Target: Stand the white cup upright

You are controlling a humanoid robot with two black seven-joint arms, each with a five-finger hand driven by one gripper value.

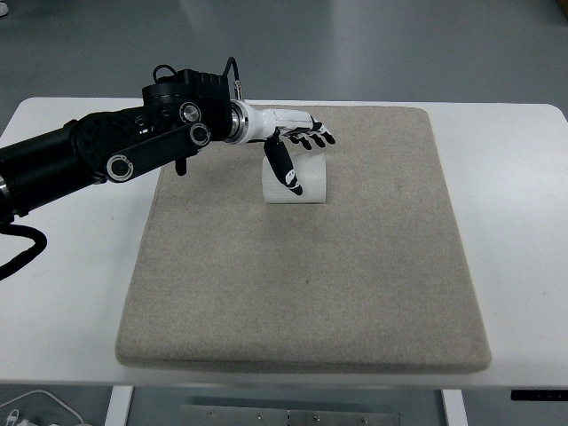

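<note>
The white cup (311, 182) lies on its side on the beige mat (302, 284), near its far edge and left of centre. It looks tipped over, though my hand hides part of it. My left hand (306, 158), white with black fingertips, reaches in from the left and hovers over the cup. Its fingers (315, 138) are stretched out and spread above the cup's side. The thumb (287, 170) hangs down across the cup's front. I cannot tell whether the thumb touches the cup. The right arm is out of view.
The mat lies on the white table (515, 222). My black left forearm (106, 151) crosses the table's far left and the mat's back left corner. White cables (35, 408) lie below the table's near left edge.
</note>
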